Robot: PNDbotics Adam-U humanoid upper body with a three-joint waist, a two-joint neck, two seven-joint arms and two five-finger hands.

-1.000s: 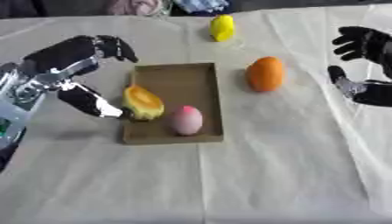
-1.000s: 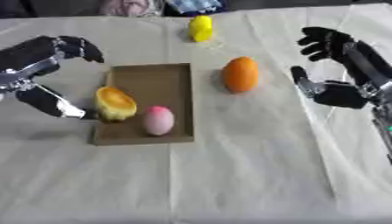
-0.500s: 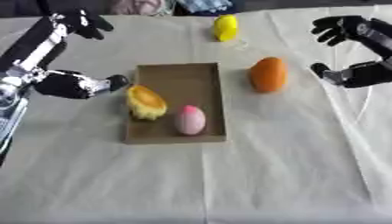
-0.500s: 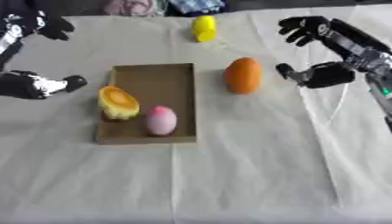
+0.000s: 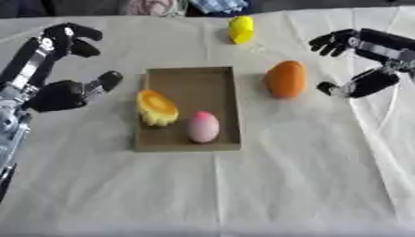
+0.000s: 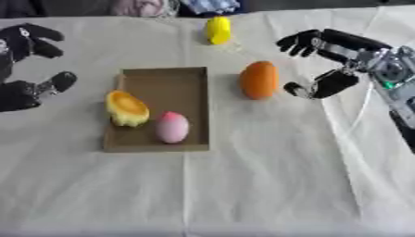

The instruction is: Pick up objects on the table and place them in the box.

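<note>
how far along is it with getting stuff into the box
Done: a yellow-orange object and a pink egg-shaped object lie in the box. In hand: nothing; the right hand is open beside the orange object, the left hand open left of the box. Left: the orange object and the yellow object at the far edge.

Right hand [image 6: 336, 58] spread beside orange object [image 6: 259, 80], box [image 6: 188, 83] holding two items

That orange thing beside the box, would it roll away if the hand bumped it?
Probably: the orange object looks smooth and rounded, lying free on the cloth. Its round shape suggests it would roll freely. The right hand is open beside it, not touching.
</note>
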